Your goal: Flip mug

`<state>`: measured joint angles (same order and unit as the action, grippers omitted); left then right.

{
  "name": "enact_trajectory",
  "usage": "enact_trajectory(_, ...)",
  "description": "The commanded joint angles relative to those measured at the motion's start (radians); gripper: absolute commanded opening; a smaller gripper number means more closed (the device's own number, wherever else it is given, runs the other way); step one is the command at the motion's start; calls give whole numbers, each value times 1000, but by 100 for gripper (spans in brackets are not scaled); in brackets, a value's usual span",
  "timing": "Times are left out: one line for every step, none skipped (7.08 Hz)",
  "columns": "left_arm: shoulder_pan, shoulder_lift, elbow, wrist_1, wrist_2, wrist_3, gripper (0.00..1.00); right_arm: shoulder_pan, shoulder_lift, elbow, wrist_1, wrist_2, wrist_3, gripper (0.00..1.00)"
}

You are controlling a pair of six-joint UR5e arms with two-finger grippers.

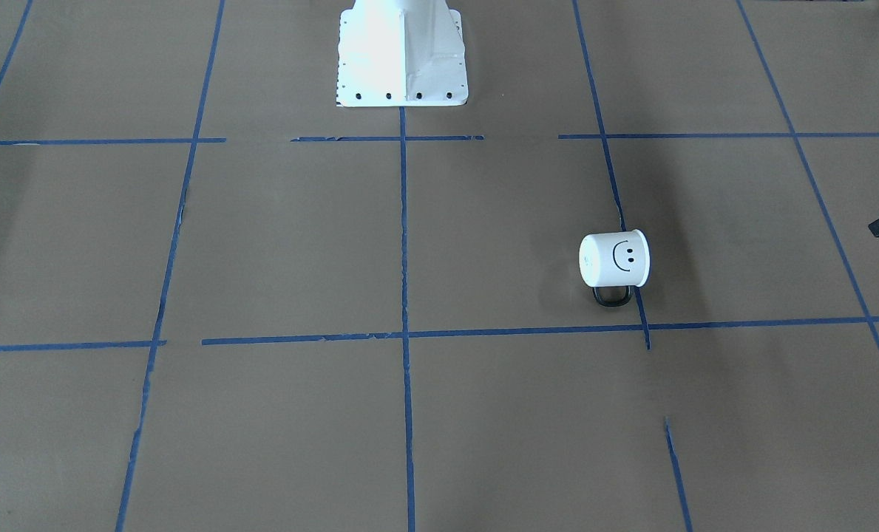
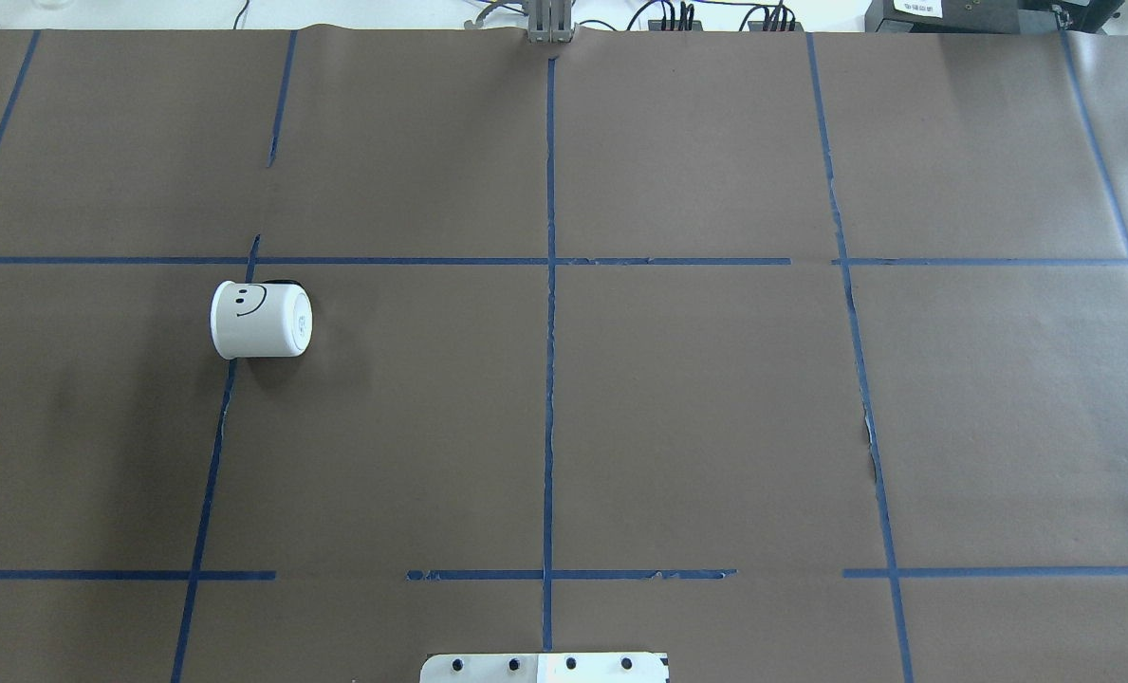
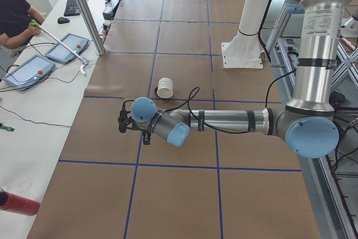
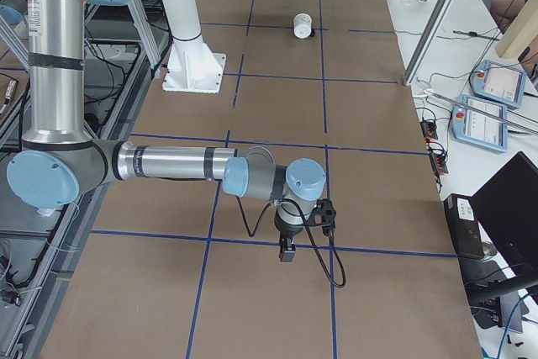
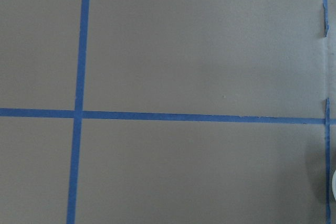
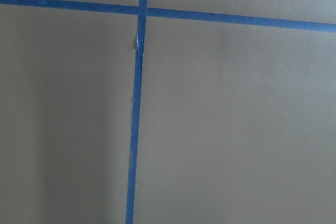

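The mug (image 1: 614, 260) is white with a black smiley face and lies on its side on the brown table cover, its dark handle low on the operators' side. Its open end points toward the robot's left. It also shows in the overhead view (image 2: 261, 320), the left side view (image 3: 165, 88) and the right side view (image 4: 303, 25). My left gripper (image 3: 122, 123) hovers above the table, apart from the mug, further toward the table's left end. It is open. My right gripper (image 4: 286, 250) hovers far away near the table's right end. It is open too.
The white robot pedestal (image 2: 545, 667) stands at the table's near-middle edge. Blue tape lines (image 2: 550, 285) grid the brown cover. Teach pendants (image 3: 31, 68), a slanted metal post (image 3: 84, 9) and a seated person (image 3: 14, 12) are on the operators' side. A red bottle (image 3: 17, 204) stands there.
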<state>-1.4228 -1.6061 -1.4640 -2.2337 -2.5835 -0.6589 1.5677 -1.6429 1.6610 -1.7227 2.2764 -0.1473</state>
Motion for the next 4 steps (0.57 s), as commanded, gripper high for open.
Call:
enact_trajectory(47, -3, 77, -354, 20, -305, 100, 0, 0, 0, 0, 0, 0, 100)
enact_trajectory(62, -12, 77, -485, 61, -461, 100, 0, 0, -1, 0, 0, 0, 100)
enact_trajectory(134, -44, 82, -562, 151, -567, 100, 0, 0, 0, 0, 0, 0, 100)
enact_trajectory(234, -78, 89, -613, 234, -594, 100, 0, 0, 0, 0, 0, 0, 100)
